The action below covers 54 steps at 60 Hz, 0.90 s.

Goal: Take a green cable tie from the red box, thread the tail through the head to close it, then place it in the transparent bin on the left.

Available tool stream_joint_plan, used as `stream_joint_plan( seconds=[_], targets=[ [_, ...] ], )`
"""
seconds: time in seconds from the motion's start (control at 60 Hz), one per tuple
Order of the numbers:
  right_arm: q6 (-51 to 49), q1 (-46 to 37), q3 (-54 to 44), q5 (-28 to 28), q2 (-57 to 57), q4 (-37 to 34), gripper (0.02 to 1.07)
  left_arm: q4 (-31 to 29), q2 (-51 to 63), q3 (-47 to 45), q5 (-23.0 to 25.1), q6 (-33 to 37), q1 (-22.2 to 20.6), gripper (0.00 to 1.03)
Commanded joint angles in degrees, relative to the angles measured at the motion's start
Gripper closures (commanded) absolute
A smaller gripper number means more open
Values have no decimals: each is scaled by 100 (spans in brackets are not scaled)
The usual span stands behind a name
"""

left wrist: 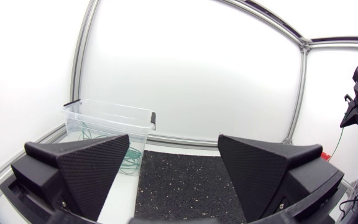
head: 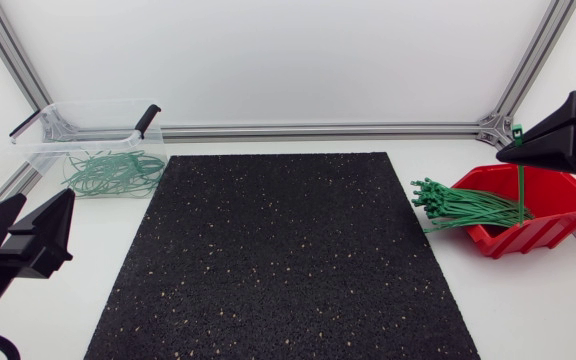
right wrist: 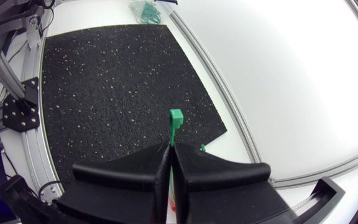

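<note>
The right gripper (head: 509, 152) hangs above the red box (head: 528, 238), which sits near the right edge of the tabletop (head: 538, 305). Its two fingers are pressed together on one green cable tie (head: 519, 190). The tie stands upright: its square head pokes out just past the fingertips, and its tail drops straight down into the box's opening. Whether the tip touches anything there cannot be told. In the right wrist view the fingers meet with only the tie's strip between them.

The other ties (head: 463, 206) lie in a bundle in the box, their heads sticking out over its left rim toward the black mat (head: 283, 260), which covers the middle of the tabletop.

The left gripper (left wrist: 173, 165) is over the near left corner of the tabletop. It is spread wide, with nothing between or against its fingers (left wrist: 89, 165).

The transparent bin (head: 43, 152) stands at the far left corner of the tabletop, just beside the mat's far left corner. It holds a heap of closed green loops (head: 113, 172).
</note>
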Motion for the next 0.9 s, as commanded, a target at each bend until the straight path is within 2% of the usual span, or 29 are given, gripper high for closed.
stream_joint_plan(
  seconds=[0.0, 0.267, 0.367, 0.517, 0.617, 0.7, 0.883],
  targets=[
    [522, 258, 302, -46, 187, -280, 101, -109, 367, 510, 282, -418, 183, 4],
    [1401, 1436, 495, 68, 424, -808, 101, -276, 1325, 1398, 1978, -1095, 903, 6],
    [1638, 1647, 477, 42, 671, -852, 101, -267, 1694, 1574, 2497, -1121, 982, 6],
    [2007, 2025, 425, -125, 1075, -983, 101, -258, 2142, 1723, 2919, -1121, 982, 6],
    [2517, 2535, 363, -292, 1382, -966, 101, -258, 2371, 1741, 3464, -1112, 982, 5],
    [2710, 2710, 433, -802, 1725, -957, 101, -258, 2503, 1758, 3771, -1033, 930, 5],
    [3159, 2904, 539, -1487, 2472, -1045, 101, -241, 2810, 1890, 3815, -945, 622, 5]
  ],
)
